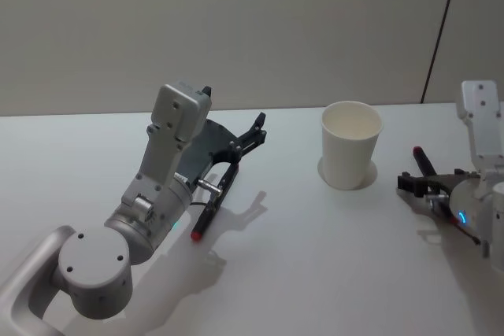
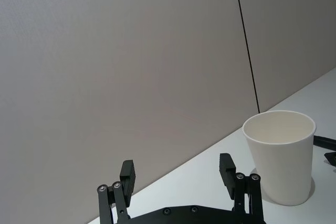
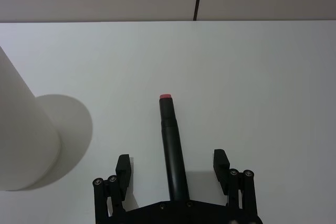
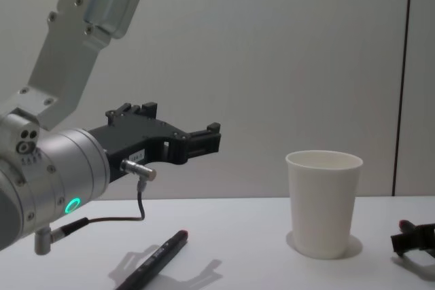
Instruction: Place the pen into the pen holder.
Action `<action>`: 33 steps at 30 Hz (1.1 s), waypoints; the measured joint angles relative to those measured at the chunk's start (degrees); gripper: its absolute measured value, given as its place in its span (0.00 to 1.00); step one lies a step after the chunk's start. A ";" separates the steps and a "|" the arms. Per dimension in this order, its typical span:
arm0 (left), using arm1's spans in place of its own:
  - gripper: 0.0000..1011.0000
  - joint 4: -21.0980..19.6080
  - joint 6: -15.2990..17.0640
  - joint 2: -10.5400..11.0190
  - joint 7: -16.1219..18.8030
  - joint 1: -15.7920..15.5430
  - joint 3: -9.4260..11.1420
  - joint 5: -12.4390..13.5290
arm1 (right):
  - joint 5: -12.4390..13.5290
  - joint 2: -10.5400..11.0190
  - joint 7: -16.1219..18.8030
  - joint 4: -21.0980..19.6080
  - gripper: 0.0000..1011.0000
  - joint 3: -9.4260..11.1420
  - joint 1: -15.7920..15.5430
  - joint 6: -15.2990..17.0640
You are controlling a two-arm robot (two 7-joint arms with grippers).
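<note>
1. In the head view the right end effector is cut off by the picture's edge, and in the chest view little of it can be made out. The far part of the left-hand pen is covered by the left arm.
2. The left end effector is held raised above the tabletop, fingers spread and nothing gripped. The left-hand pen lies flat below it, a red end nearest the robot.
3. The right end effector is set low by the tabletop with fingers spread. The right-hand pen lies between them, touched by neither, red end pointing away.
4. The white paper cup stands upright between the two end effectors, apart from both pens.
5. The air between the left end effector and the left-hand pen is made plain from the chest. The space either side of the right-hand pen is seen from the right wrist.
</note>
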 joint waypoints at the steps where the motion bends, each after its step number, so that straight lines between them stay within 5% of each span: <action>1: 0.99 0.00 0.00 0.00 0.00 0.00 0.00 0.00 | -0.11 -0.05 0.08 0.07 0.99 0.00 0.03 -0.05; 14: 0.99 0.00 0.00 0.00 0.00 0.00 0.00 0.00 | -1.16 -0.72 0.66 0.69 0.99 -0.27 0.17 -0.67; 33: 0.99 0.00 0.00 0.00 0.00 0.00 0.00 0.00 | -1.51 -1.05 1.05 0.95 0.54 -0.50 0.16 -0.90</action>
